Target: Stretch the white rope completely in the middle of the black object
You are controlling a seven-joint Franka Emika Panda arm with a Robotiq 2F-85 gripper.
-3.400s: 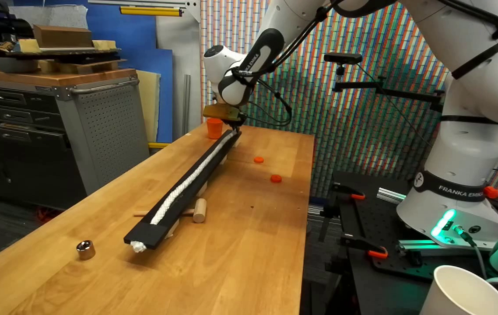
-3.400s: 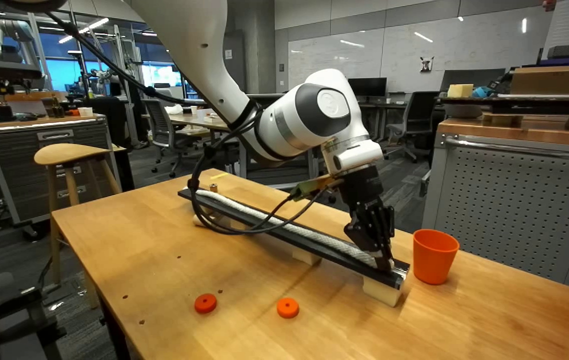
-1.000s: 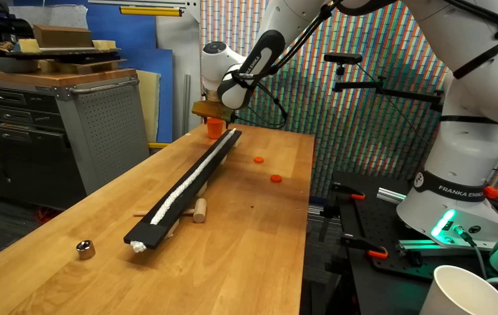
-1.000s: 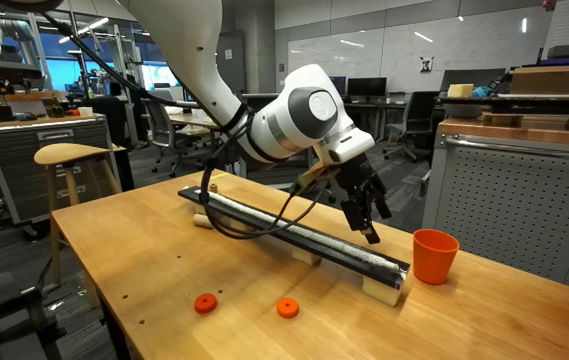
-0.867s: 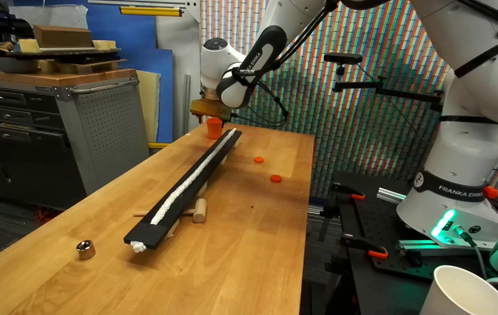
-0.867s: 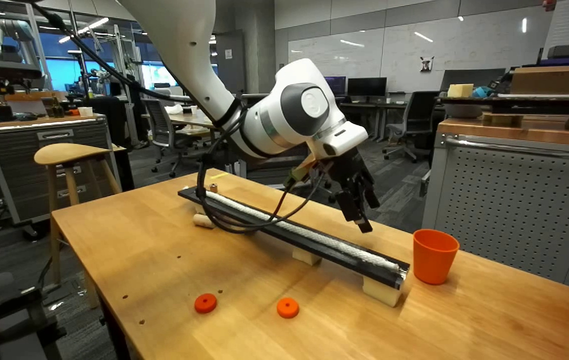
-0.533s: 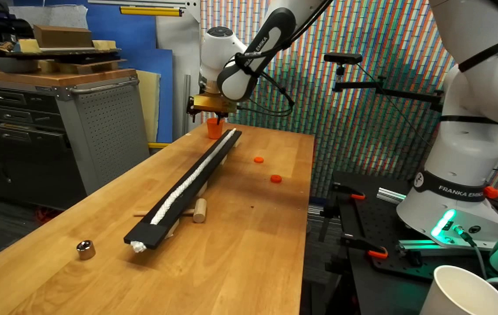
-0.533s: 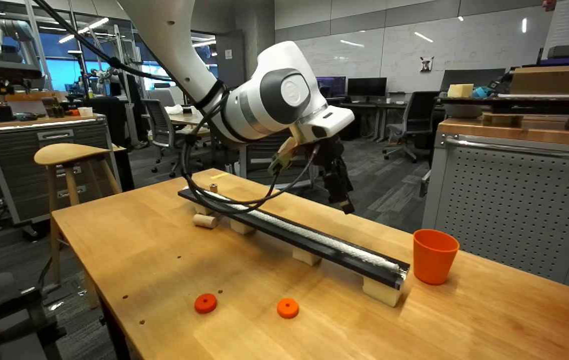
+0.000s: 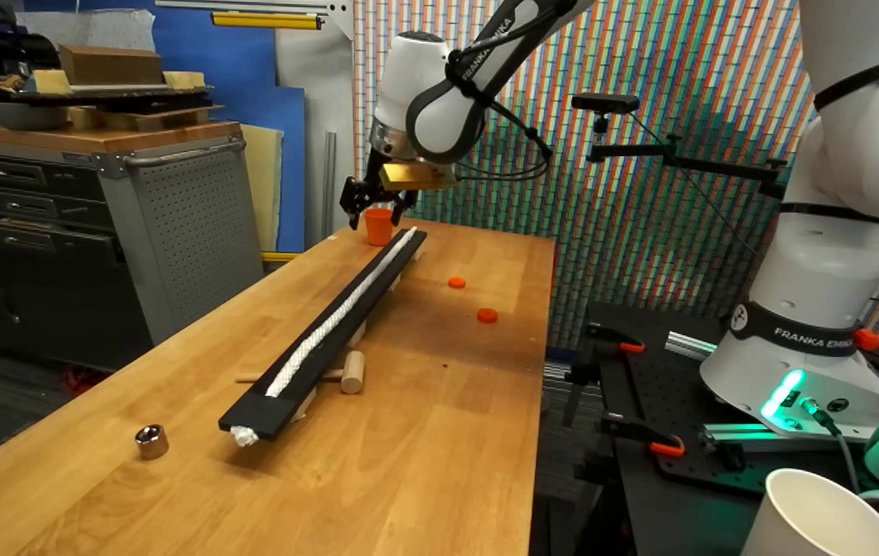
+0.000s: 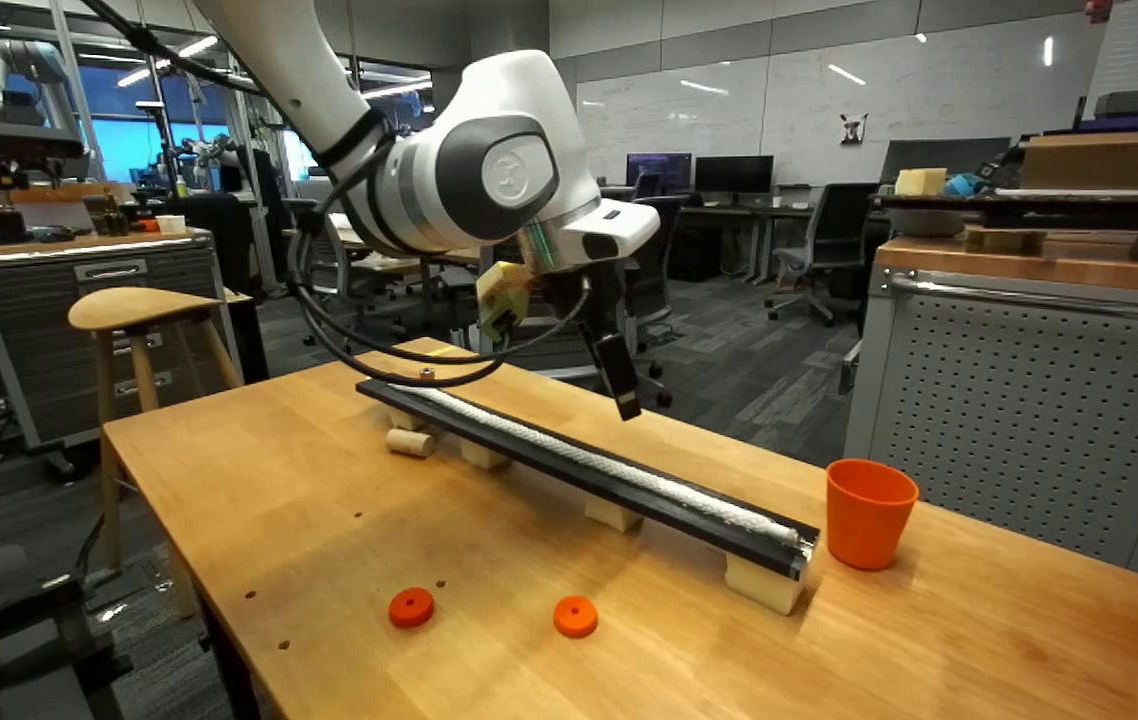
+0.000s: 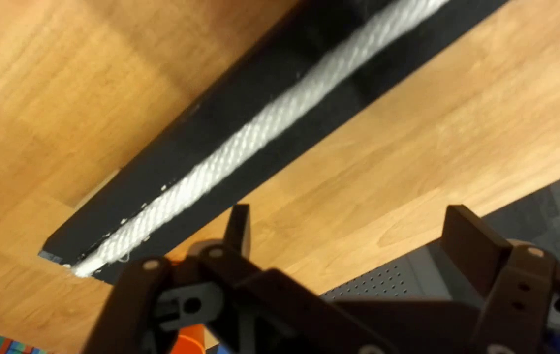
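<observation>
White braided rope (image 11: 255,135) lies lengthwise along the middle of the long black bar (image 9: 269,413), raised on pale blocks (image 10: 764,583) above the worktop (image 9: 439,463). Farther off in an exterior view, the fingers (image 9: 352,207) hang spread wide before the orange cup (image 9: 378,230).

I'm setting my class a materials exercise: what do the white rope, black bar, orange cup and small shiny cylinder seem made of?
White rope: braided or twisted fibre, matt, by its slanting strands; cotton or synthetic unclear.
Black bar: perhaps plastic or painted metal; smooth, mostly dull.
Orange cup: probably plastic, satin; even colour.
Small shiny cylinder: likely metal, polished; bright reflections.
</observation>
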